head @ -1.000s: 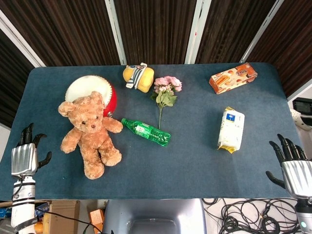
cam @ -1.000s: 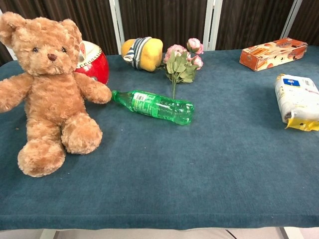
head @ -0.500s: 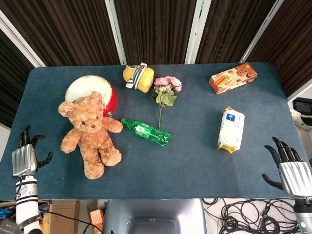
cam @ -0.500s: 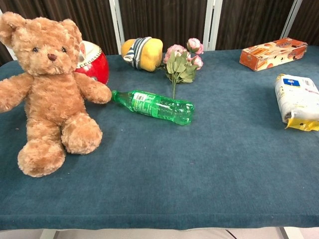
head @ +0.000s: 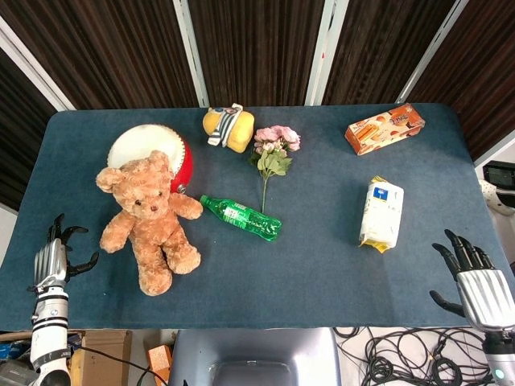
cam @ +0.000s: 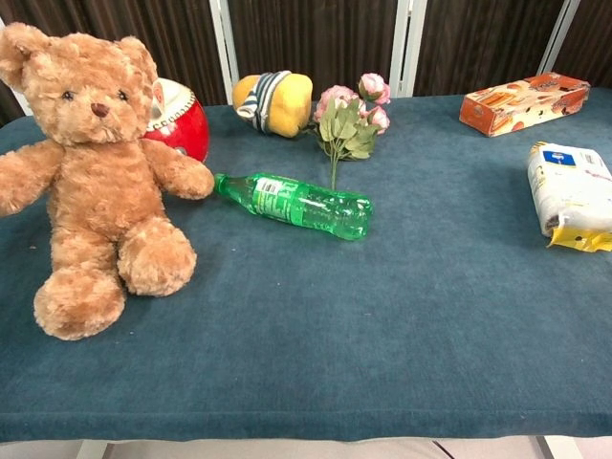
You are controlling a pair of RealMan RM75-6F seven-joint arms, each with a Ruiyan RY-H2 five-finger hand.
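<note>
My left hand (head: 53, 261) hangs at the table's front left corner, fingers spread, holding nothing; the brown teddy bear (head: 150, 219) is nearest to it. My right hand (head: 475, 283) is off the front right corner, fingers apart and empty, closest to the white snack bag (head: 381, 213). Neither hand shows in the chest view. A green plastic bottle (head: 241, 217) lies on its side mid-table, beside the bear (cam: 96, 172). In the chest view the bottle (cam: 296, 203) lies just in front of a pink flower sprig (cam: 349, 120).
A red and white drum (head: 153, 151) stands behind the bear. A yellow striped plush (head: 228, 127) and the flower sprig (head: 273, 154) lie at the back. An orange box (head: 385, 128) sits at the back right. Cables lie on the floor below the blue table (head: 322, 273).
The left hand has dropped lower; the left hand has also turned and looks smaller. Objects on the table have not moved.
</note>
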